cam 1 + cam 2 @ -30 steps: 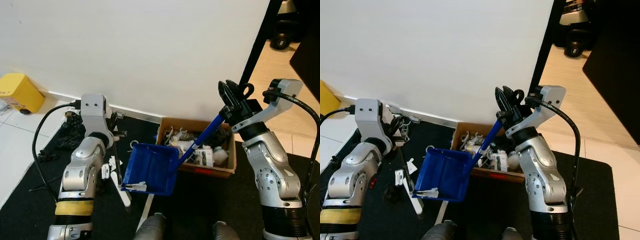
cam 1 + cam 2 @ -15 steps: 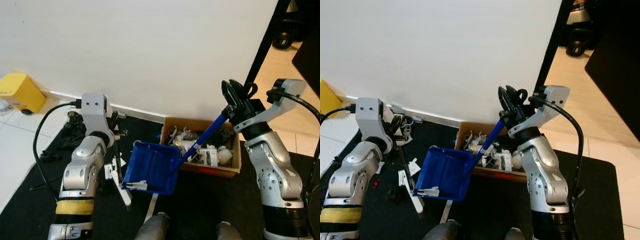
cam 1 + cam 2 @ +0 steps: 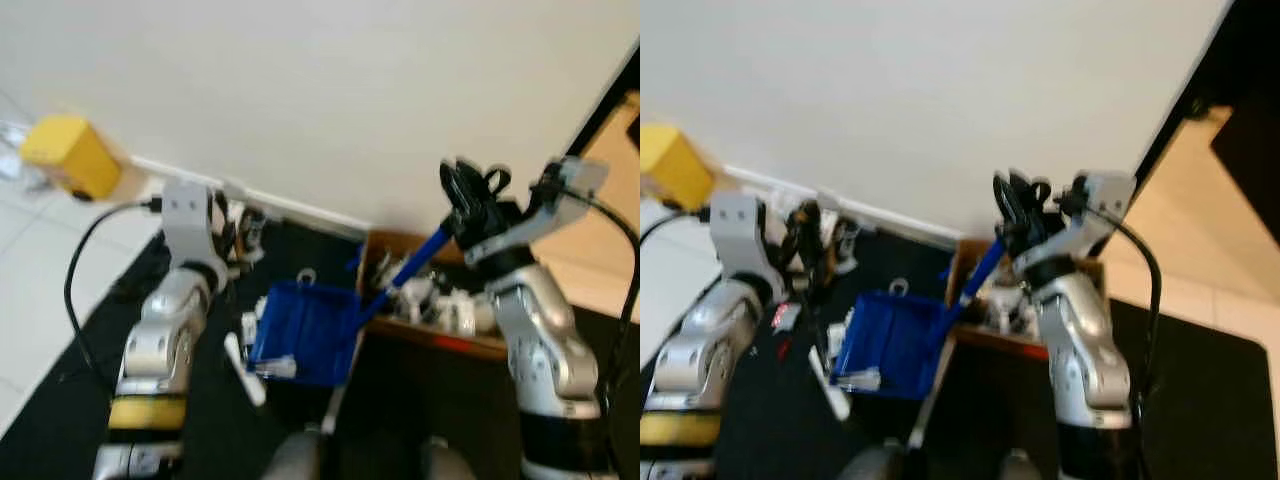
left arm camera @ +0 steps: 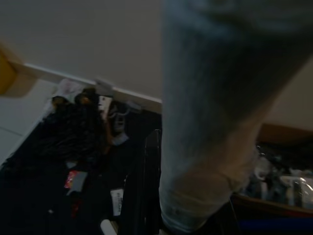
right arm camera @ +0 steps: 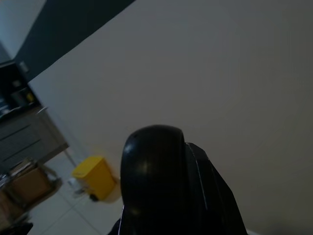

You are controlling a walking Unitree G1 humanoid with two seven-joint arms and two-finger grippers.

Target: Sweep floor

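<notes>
Above the cardboard box (image 3: 440,310), right claw (image 3: 462,190) grips blue dustpan (image 3: 305,335).

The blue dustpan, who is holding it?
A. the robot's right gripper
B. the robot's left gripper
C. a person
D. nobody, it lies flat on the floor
A: the right gripper is closed on the handle of the blue dustpan, raised near the cardboard box.

My dustpan (image 3: 305,335) hangs before me over the mat (image 3: 60,420), with the box (image 3: 440,325) behind it to my right against the wall (image 3: 300,90), and a bin (image 3: 70,155) far left.
</notes>
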